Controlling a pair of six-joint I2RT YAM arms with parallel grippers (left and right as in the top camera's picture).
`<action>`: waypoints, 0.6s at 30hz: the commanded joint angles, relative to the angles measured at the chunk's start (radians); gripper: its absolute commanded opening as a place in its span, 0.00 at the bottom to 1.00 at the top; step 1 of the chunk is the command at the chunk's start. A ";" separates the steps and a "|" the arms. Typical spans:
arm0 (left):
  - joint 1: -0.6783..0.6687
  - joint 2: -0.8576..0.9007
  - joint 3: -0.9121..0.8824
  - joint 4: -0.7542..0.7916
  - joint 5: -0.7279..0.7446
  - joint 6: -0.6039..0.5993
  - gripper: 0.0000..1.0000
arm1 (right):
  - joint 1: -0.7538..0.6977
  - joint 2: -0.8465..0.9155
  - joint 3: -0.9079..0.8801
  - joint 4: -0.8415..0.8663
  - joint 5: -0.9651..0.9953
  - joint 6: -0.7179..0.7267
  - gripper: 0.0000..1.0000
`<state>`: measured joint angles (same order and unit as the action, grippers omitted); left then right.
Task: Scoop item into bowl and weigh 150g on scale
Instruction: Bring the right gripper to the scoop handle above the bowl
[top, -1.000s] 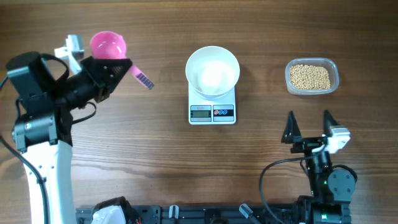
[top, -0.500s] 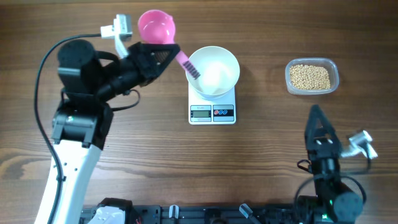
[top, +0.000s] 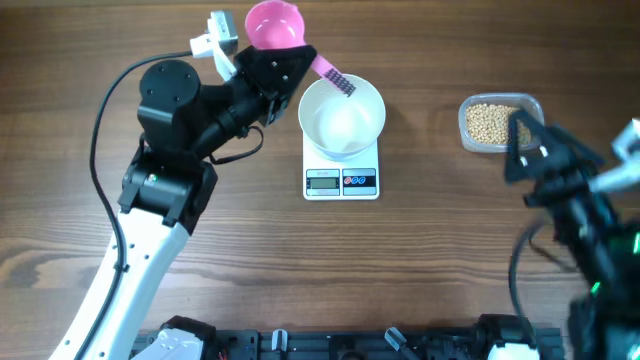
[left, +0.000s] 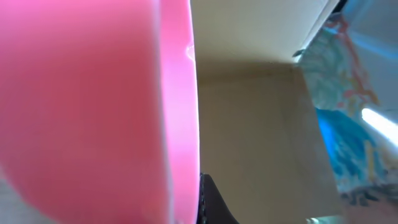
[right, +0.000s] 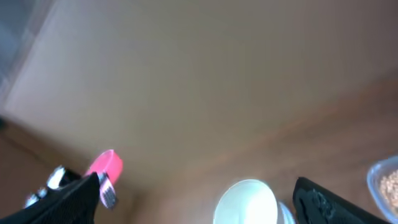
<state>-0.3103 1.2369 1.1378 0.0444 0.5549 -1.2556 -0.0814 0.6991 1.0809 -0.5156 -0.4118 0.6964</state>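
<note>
My left gripper (top: 305, 58) is shut on the handle of a pink scoop (top: 274, 24), held up just left of the white bowl (top: 342, 115), its barcoded handle end over the bowl's rim. The scoop's cup shows only pink inside. The bowl sits on the white scale (top: 342, 181). Tan beans (top: 490, 122) lie in a clear container (top: 536, 110) at the right. My right gripper (top: 512, 148) hangs open at that container's near right corner, hiding part of it. In the right wrist view the bowl (right: 249, 202) shows between the spread fingers (right: 74, 199). The scoop (left: 93, 106) fills the left half of the left wrist view.
The left arm's black body (top: 185, 110) and white link (top: 130, 280) stretch across the left half of the wooden table (top: 420, 250). A black rail (top: 330, 345) runs along the front edge. The right arm (top: 600, 240) stands at the far right.
The left arm has swung right from the far left, carrying the scoop to the bowl's rim. The right arm has lifted from the front edge and moved back to the bean container.
</note>
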 joint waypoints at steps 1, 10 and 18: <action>-0.031 0.002 0.009 0.012 -0.022 -0.070 0.04 | -0.001 0.199 0.145 -0.065 -0.373 -0.064 1.00; -0.084 0.016 0.009 0.021 -0.096 -0.129 0.04 | 0.036 0.451 0.150 0.078 -0.750 0.233 1.00; -0.131 0.048 0.009 0.073 -0.146 -0.222 0.04 | 0.180 0.523 0.150 0.351 -0.694 0.628 0.56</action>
<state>-0.4297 1.2747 1.1378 0.0898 0.4526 -1.4521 0.0650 1.2224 1.2110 -0.1787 -1.1156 1.1381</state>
